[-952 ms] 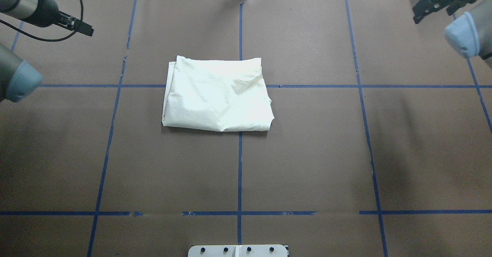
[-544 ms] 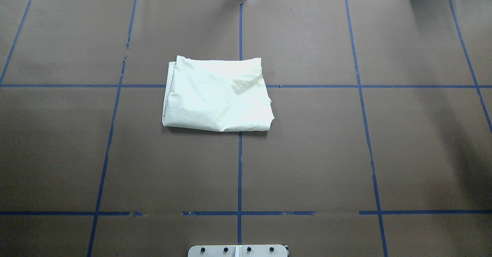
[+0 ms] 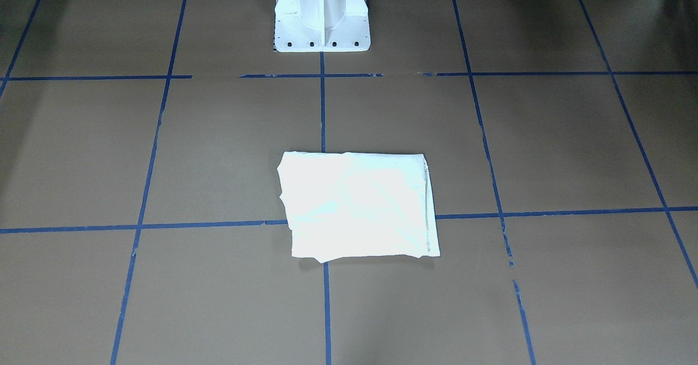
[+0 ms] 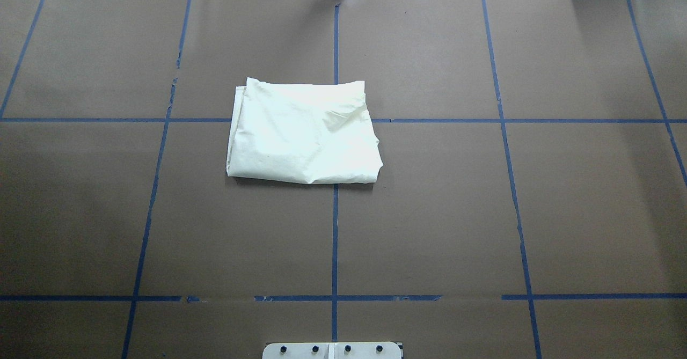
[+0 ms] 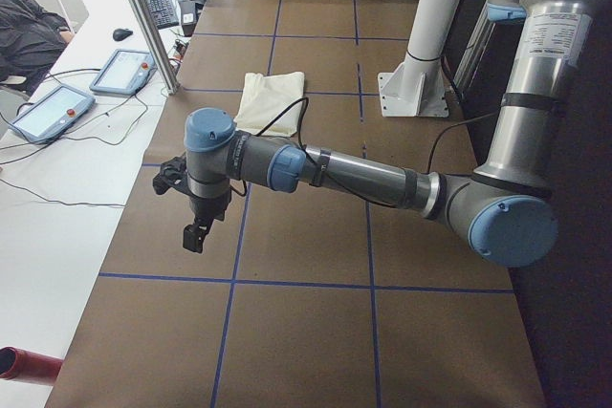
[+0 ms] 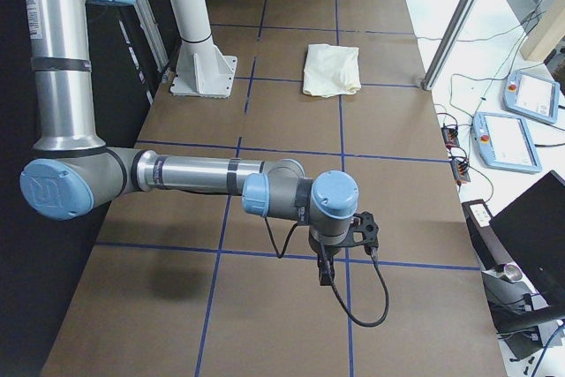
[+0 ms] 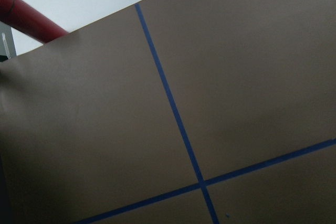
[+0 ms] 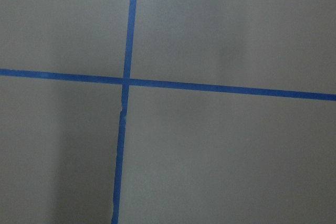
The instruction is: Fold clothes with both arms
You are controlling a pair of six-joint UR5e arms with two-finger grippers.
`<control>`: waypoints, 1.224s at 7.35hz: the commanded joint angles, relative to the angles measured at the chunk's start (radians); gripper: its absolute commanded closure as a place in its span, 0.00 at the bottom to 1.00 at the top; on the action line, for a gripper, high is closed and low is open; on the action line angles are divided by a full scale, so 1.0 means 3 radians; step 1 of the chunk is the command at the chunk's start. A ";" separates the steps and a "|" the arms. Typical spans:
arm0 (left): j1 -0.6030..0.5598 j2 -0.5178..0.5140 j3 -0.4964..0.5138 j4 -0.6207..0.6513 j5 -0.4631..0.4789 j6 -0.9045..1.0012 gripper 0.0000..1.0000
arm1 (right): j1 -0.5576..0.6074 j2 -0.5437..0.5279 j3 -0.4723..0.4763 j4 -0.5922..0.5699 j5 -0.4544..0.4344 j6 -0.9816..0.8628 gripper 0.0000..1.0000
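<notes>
**STATUS: T-SHIRT FOLDED, WORKTOP CENTRE**

T-shirt (image 4: pixel 303 133) lies flat as a folded rectangle, plain cream side up, at centre of worktop (image 4: pixel 429 214), across two blue tape lines (image 4: pixel 335 230). Long axis runs L–R across robot; layered edges face robot's left. Left pincer (image 5: pixel 194 234) and right pincer (image 6: pixel 325 273) hang over opposite worktop ends, well apart from T-shirt. Spread or pressed together: cannot tell.

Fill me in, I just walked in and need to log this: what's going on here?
Nothing is being handled. The cream T-shirt lies folded into a rectangle, plain side up. The left gripper and right gripper hang over the table at opposite ends, far from the shirt; open or shut, I cannot tell.
</notes>
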 commanded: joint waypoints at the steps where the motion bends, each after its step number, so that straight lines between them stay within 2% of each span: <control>1: -0.0062 0.0092 -0.0063 0.0534 -0.0183 0.0010 0.00 | -0.0078 -0.0079 0.0054 0.0036 0.0027 0.0007 0.00; 3: -0.0062 0.0317 -0.0253 0.0486 -0.0250 -0.0015 0.00 | -0.0380 -0.0064 0.0217 0.0031 -0.0202 0.0043 0.00; 7: -0.0052 0.0307 -0.0289 0.0501 -0.0219 -0.0026 0.00 | -0.0417 -0.0135 0.0244 0.0036 -0.0198 0.0033 0.00; 9: -0.0052 0.0338 -0.0228 0.0486 -0.0321 -0.0021 0.00 | -0.0417 -0.0192 0.0239 0.0051 -0.0203 0.0038 0.00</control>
